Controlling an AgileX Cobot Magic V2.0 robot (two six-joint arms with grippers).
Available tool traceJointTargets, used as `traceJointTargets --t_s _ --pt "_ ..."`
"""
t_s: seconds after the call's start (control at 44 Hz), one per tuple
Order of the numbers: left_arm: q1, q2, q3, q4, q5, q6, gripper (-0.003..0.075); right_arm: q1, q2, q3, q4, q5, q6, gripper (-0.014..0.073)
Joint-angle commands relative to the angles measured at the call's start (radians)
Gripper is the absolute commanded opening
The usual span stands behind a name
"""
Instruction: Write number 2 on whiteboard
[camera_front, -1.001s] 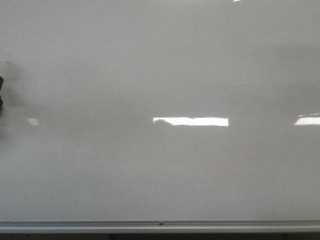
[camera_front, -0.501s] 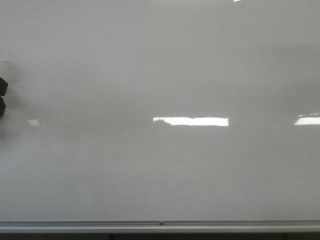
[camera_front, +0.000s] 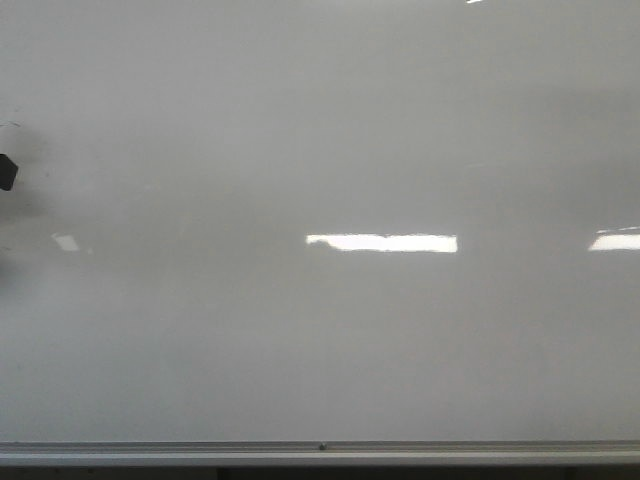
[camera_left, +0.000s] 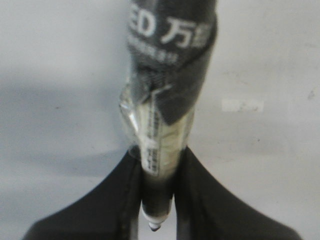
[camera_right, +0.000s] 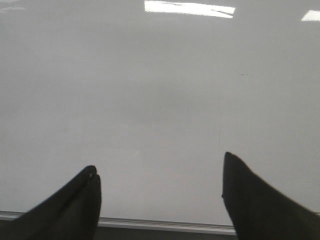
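The whiteboard (camera_front: 330, 150) fills nearly the whole front view, its silver rail (camera_front: 320, 452) along the bottom edge. No drawn 2 can be made out. A marker (camera_left: 162, 115) (black-capped) is clamped by the left gripper (camera_left: 157, 200). The right gripper (camera_right: 160, 195) is spread wide, holding nothing.

The whiteboard (camera_front: 330, 330) fills the desk from edge to edge; a marker (camera_left: 162, 115) sits between the left gripper's (camera_left: 157, 200) fingers at the left edge.
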Motion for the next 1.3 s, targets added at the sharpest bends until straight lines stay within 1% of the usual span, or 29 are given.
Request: traceJointTargets --t_s 0.0,0.137,0.205,0.273,0.41,0.501,0.569,0.637,0.66,0.705,0.751,0.865,0.978,1.092,1.274 --pt "-0.006 -0.031 -0.029 -0.009 -0.025 -0.011 0.0023 -0.002 0.007 -0.025 0.0 -0.104 -0.006 0.0538" --pt "-0.006 -0.068 -0.04 -0.009 0.069 -0.011 0.0009 -0.002 0.007 -0.027 0.018 -0.125 -0.006 0.0538" --pt "-0.008 -0.104 -0.065 -0.009 0.169 -0.004 0.0009 -0.001 0.016 -0.047 0.03 -0.101 -0.006 0.0538" --pt "-0.018 -0.146 -0.107 -0.009 0.317 0.056 0.0009 -0.001 0.035 -0.096 0.036 -0.039 -0.006 0.0538" --pt "-0.057 -0.235 -0.184 -0.036 0.563 0.208 0.0009 -0.001 0.111 -0.2 0.037 0.104 -0.016 0.0538" --pt "-0.085 -0.285 -0.232 -0.117 0.695 0.357 0.0009 -0.001 0.18 -0.264 0.052 0.191 -0.05 0.0538" --pt "-0.108 -0.312 -0.273 -0.206 0.806 0.512 0.0009 0.001 0.222 -0.305 0.082 0.246 -0.083 0.0538" --pt "-0.134 -0.325 -0.316 -0.284 0.904 0.623 0.001 0.005 0.272 -0.343 0.151 0.295 -0.141 0.0538" --pt "-0.145 -0.325 -0.331 -0.307 0.932 0.644 0.001 0.01 0.293 -0.36 0.177 0.311 -0.18 0.0538" --pt "-0.168 -0.322 -0.361 -0.333 0.978 0.664 0.001 0.021 0.324 -0.384 0.238 0.346 -0.245 0.0538" --pt "-0.205 -0.317 -0.397 -0.329 1.025 0.678 0.001 0.036 0.352 -0.406 0.285 0.37 -0.313 0.0538" --pt "-0.305 -0.308 -0.453 -0.292 1.061 0.688 0.001 0.092 0.421 -0.462 0.413 0.441 -0.505 0.0538" --pt "-0.416 -0.305 -0.482 -0.216 1.061 0.693 0.001 0.176 0.464 -0.509 0.486 0.482 -0.668 0.0538" --pt "-0.531 -0.29 -0.484 -0.175 1.061 0.693 0.0009 0.251 0.486 -0.551 0.511 0.494 -0.757 0.0538" --pt "-0.667 -0.24 -0.486 -0.147 1.061 0.693 0.001 0.383 0.506 -0.613 0.513 0.543 -0.89 0.0538"
